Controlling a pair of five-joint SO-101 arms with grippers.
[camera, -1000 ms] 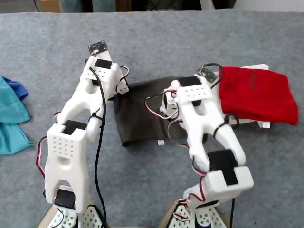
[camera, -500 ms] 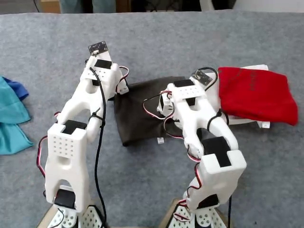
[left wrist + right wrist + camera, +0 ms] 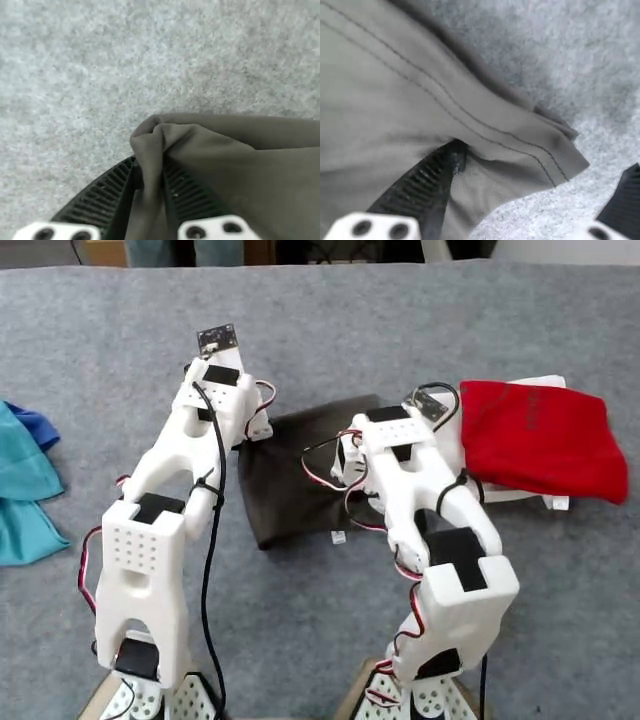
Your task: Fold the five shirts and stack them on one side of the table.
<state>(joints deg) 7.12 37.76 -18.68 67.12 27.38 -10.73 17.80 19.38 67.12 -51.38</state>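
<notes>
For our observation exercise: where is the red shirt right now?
High view: the red shirt lies folded on the table's right side, atop white fabric, right of the dark shirt.

Legible text: none in any view.
White tag [image 3: 338, 537] on the near hem of the dark shirt [image 3: 285, 490]: print too small to read.
Red shirt [image 3: 540, 440]: faint marking on the fabric (tone on tone), not legible.
Second white tag [image 3: 557, 503] at the near edge of the red shirt: no characters can be made out.
</notes>
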